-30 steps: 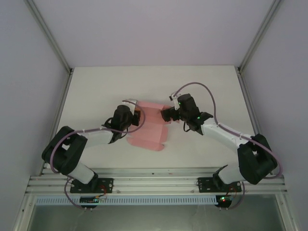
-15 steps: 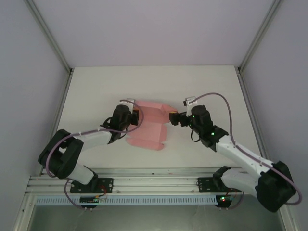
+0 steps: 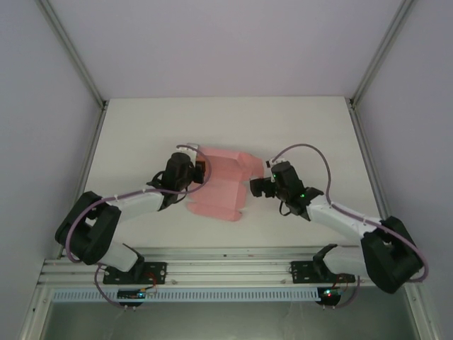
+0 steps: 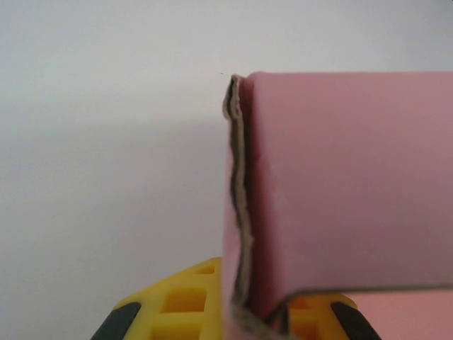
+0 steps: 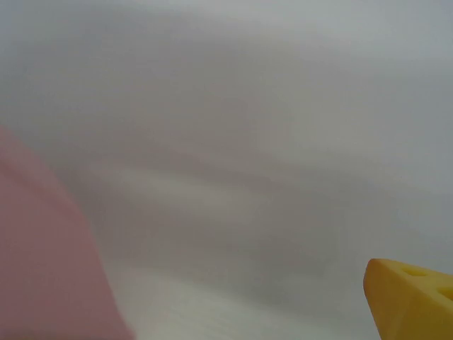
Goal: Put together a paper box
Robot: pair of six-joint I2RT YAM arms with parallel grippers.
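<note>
We count one pink box, partly folded, mid-frame on the bench; the left claw hides its left edge, clenched on the upturned card there. The right claw sits just right of it, wide open; its wrist view is blurred.

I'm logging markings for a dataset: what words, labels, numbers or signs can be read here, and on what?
No readable text anywhere. The paper box is plain pink card and the table plain white. The right wrist view is blurred.
</note>
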